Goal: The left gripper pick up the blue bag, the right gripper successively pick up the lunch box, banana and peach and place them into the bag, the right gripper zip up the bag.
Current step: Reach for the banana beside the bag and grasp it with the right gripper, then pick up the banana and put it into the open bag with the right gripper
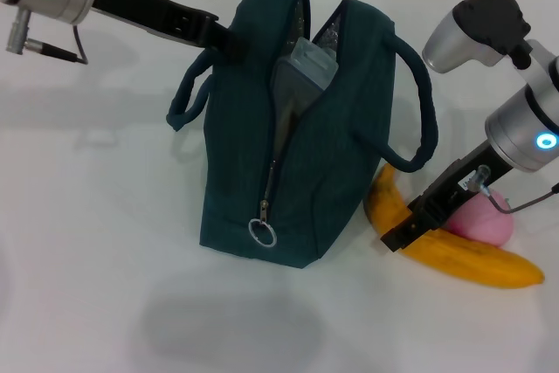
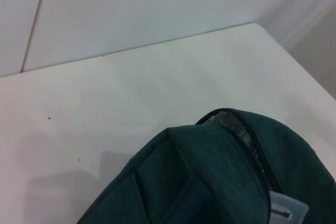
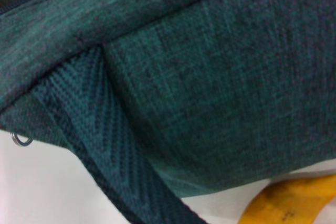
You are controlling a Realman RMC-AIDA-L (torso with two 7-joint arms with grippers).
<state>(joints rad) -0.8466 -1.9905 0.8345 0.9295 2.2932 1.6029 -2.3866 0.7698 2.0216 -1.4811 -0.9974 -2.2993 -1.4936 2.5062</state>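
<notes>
Head view: bag (image 1: 297, 137) at centre, lunch box (image 1: 312, 63) poking from open top. Left gripper (image 1: 223, 37) at 11 o'clock pinches bag rim, holding mouth open. Right gripper (image 1: 403, 231) at 4 o'clock down on banana (image 1: 472, 259); finger state unclear. Peach (image 1: 485, 220) behind banana.

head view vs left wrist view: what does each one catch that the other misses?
Head view only: the yellow banana and pink peach on the white table beside the bag, the right gripper low at the banana, the left gripper at the bag's upper edge, and the zipper's metal ring pull hanging low with the zipper open.

Left wrist view only: the table's far corner.

Both: the dark teal fabric bag and the clear plastic lunch box poking from its opening.
</notes>
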